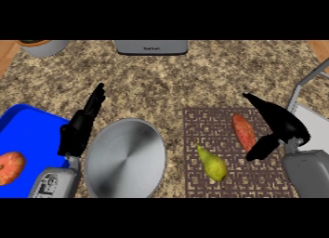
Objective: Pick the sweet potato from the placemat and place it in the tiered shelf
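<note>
The right hand (282,123) hovered just beside the sweet potato (244,131) on the placemat (194,128), fingers apart; the left hand (78,132) rested, fingers straight.

The far half of the counter (194,79) is bare, open from the placemat (194,125) up to a grey appliance (151,47) and a pot (43,46) at the back edge. On the placemat a pear (213,163) lies near the sweet potato (243,130), lower left and apart from it. The shelf (318,122) rises at the right edge, just beside the right hand (280,122); a round metal pan (124,158) sits just left of the placemat.
</note>
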You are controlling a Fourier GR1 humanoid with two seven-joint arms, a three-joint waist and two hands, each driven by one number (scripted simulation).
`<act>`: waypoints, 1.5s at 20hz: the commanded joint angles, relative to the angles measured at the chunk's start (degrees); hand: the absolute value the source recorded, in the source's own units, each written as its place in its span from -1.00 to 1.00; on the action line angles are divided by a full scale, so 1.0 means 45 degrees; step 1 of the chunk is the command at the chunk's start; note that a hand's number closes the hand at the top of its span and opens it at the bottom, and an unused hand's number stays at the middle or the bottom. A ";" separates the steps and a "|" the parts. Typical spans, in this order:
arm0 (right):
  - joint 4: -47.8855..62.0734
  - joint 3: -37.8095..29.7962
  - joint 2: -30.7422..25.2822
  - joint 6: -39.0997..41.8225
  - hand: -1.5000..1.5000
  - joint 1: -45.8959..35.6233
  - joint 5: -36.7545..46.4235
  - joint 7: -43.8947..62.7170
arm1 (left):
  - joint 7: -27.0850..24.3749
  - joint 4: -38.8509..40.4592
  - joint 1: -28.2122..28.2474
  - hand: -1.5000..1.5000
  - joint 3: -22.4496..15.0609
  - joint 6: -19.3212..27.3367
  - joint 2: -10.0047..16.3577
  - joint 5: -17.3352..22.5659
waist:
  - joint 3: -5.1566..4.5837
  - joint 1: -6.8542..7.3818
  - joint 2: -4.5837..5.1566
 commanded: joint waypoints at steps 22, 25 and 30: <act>0.2194 0.0686 0.0427 -0.0914 1.00 0.0385 0.2667 -0.3002 | 0.0119 -0.0183 0.0202 0.00 0.0279 -0.0399 -0.0379 -0.0473 | 0.0002 0.0002 0.0003; 0.1528 0.0276 0.0015 -0.1194 1.00 0.1041 0.2664 -0.3616 | -0.0203 0.0012 0.0263 0.00 0.0825 -0.0829 0.0096 -0.0153 | 0.0001 -0.0018 -0.0001; 0.0865 -0.0515 0.3174 -0.3371 1.00 0.0525 0.3769 0.2667 | -0.0068 -0.0008 0.0055 0.00 0.0654 -0.0510 -0.0195 -0.0253 | -0.0026 -0.0215 -0.0029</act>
